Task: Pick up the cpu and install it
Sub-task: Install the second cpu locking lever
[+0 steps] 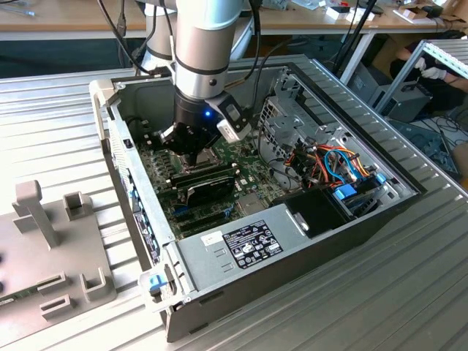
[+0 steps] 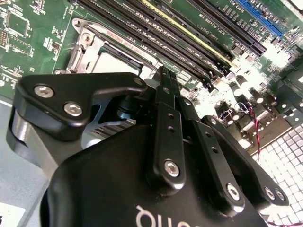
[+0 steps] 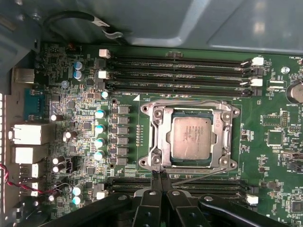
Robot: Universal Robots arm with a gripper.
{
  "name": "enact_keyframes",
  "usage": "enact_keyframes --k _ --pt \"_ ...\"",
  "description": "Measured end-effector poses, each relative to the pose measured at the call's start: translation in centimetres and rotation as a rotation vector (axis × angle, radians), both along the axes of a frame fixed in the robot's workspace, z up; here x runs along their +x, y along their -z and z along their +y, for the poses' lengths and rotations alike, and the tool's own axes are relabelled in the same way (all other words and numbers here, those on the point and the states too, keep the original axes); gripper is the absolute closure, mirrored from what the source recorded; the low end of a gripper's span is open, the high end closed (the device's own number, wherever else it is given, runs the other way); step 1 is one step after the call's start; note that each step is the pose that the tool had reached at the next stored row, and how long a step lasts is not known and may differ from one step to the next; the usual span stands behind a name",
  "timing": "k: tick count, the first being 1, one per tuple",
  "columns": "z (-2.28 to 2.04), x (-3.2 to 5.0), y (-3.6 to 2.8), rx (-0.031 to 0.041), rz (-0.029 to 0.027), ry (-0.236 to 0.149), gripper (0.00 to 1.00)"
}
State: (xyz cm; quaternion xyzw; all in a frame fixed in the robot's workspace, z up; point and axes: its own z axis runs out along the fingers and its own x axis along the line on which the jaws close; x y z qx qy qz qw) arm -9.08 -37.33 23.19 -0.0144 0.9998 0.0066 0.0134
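one cpu (image 3: 191, 137) sits in its socket, gripper (image 3: 160, 176) beside.

An open computer case (image 1: 351, 219) lies on a ribbed metal table (image 1: 409, 292), its green motherboard (image 3: 85, 94) exposed. Beside the motherboard sits a grey power supply (image 1: 241, 245); coloured cables (image 1: 336, 164) bunch near it. A grey fixture (image 1: 44, 256) stands apart from the case.

Robotics lab or electronics workshop. Open desktop computer case (image 1: 292, 219) laid flat on ribbed aluminium worktable (image 1: 409, 292); grey slotted fixture block (image 1: 51, 248) alongside. Wooden benches (image 1: 66, 18) behind, hung with cables (image 1: 358, 29) and strewn with small parts.
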Motion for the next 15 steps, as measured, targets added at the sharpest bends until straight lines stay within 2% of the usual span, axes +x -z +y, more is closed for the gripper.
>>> enact_keyframes --k 7,15 --pt "-0.01 -0.51 0.57 -0.0029 0.0001 0.0 0.89" --pt "0.0 -0.58 0.96 -0.0028 0.0 0.0 0.89"
